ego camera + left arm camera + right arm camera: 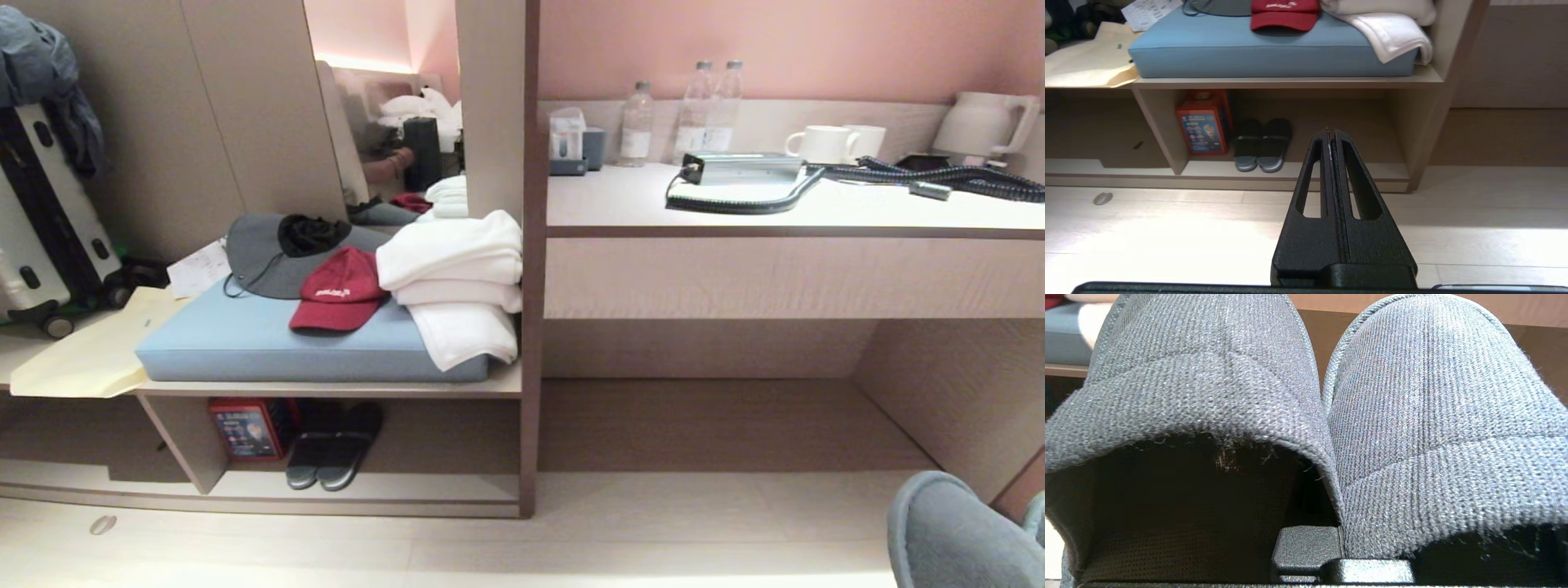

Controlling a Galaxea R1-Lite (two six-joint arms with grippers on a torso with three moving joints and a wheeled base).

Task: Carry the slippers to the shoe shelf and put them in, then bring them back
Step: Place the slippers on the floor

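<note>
My right gripper [1306,555] has its jaws pinching the slippers [1372,416] together, low at five o'clock in the head view. The left gripper [1331,134] is pressed together, idle. The shoe shelf [424,486] at seven o'clock already holds dark sandals [335,449]; drifting left risks knocking them.

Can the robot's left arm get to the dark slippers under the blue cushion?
Probably yes. The left gripper is shut and empty, facing the dark slippers across bare floor. Only the orange box stands beside them.
</note>
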